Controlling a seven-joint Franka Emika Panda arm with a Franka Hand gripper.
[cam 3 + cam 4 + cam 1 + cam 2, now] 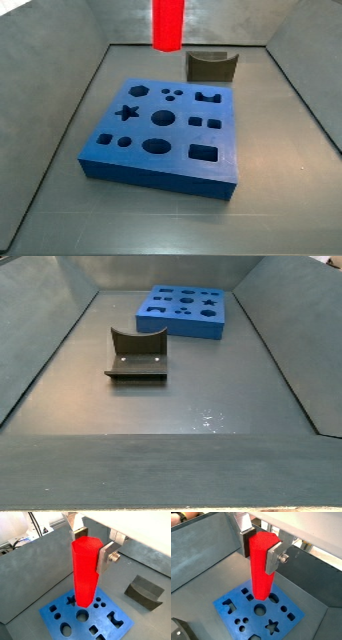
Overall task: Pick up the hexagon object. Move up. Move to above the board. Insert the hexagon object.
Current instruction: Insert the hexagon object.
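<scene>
My gripper (90,547) is shut on the upper end of the hexagon object (85,572), a tall smooth bright red rod that hangs upright. Both wrist views show it clamped between the silver fingers (271,558). The blue board (48,608) with its dark cut-out holes lies on the floor below the rod, also seen in a wrist view (244,614). In a side view the rod's lower end (166,25) hangs well above the far part of the board (160,170), apart from it; the gripper is above that frame. The board (187,326) shows in a side view without rod or gripper.
A dark olive-grey curved block (211,65) stands on the floor beyond the board, also seen in a side view (136,354) and in both wrist views (145,592) (179,629). Grey sloping walls (54,120) enclose the floor.
</scene>
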